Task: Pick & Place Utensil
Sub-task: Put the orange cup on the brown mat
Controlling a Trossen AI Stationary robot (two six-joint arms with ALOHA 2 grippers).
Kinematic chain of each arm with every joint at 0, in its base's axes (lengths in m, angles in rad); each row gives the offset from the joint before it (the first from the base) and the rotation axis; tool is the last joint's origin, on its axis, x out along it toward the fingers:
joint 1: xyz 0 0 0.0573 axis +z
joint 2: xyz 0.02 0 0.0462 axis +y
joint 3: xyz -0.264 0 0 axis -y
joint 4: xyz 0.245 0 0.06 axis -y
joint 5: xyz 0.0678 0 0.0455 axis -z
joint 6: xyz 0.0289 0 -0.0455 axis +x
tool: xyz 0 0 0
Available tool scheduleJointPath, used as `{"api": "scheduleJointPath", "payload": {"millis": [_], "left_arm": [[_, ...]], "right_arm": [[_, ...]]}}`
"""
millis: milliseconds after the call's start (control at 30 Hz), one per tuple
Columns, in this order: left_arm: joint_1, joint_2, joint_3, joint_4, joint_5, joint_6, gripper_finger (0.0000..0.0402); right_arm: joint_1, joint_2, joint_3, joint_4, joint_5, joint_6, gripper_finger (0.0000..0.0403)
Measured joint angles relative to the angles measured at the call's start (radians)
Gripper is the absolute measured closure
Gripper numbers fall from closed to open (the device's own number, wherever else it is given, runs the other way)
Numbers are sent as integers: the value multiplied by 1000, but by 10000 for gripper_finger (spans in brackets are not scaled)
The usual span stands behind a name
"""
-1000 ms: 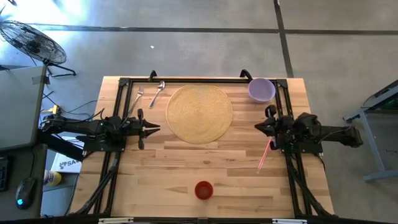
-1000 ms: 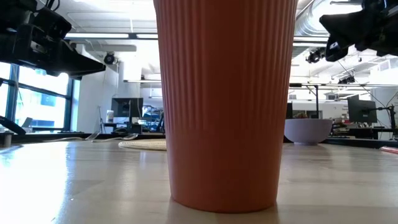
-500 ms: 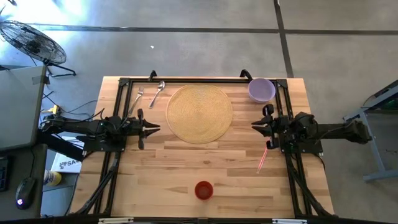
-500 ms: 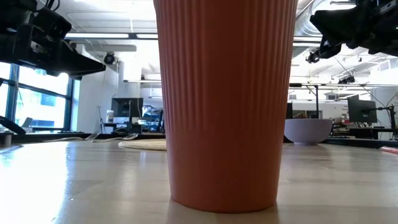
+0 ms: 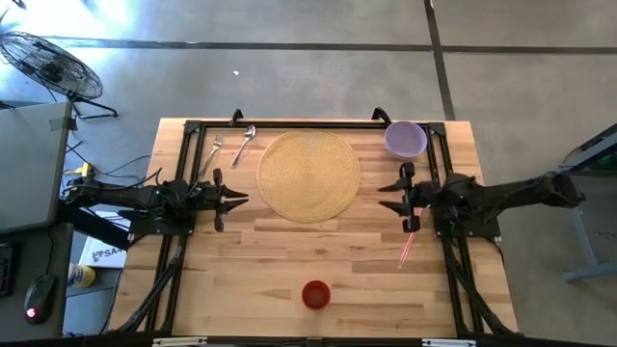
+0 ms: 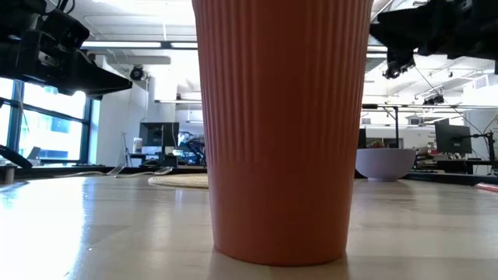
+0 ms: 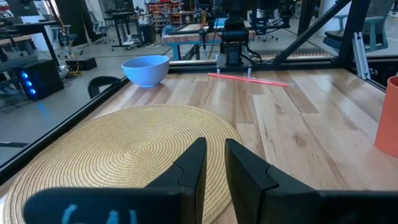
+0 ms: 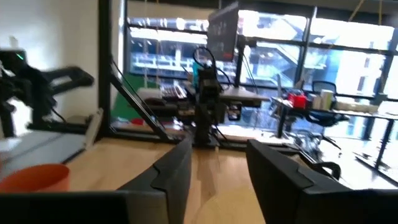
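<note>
Right gripper hangs beside the placemat, jaws parted and empty, seemingly readying a pick; left gripper waits opposite, jaws narrow, empty.

Grey concrete floor, standing fan, big windows, ceiling strip lights

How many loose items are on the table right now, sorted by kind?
Metal cutlery: 2, silver fork and silver spoon
Round woven straw placemat: 1
Lavender bowl: 1
Ribbed orange-red cup: 1
Thin pink straw: 1
Total: 6
</note>
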Motion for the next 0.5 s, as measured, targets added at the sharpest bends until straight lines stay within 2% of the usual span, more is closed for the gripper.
{"api": "scheduleJointPath", "payload": {"millis": [233, 500], "left_arm": [[0, 0, 0, 0, 0, 0, 346], [0, 0, 0, 0, 0, 0, 346]], "right_arm": [[64, 125, 65, -52, 126, -30, 200], [158, 309, 203, -214, 130, -84, 159]]}}
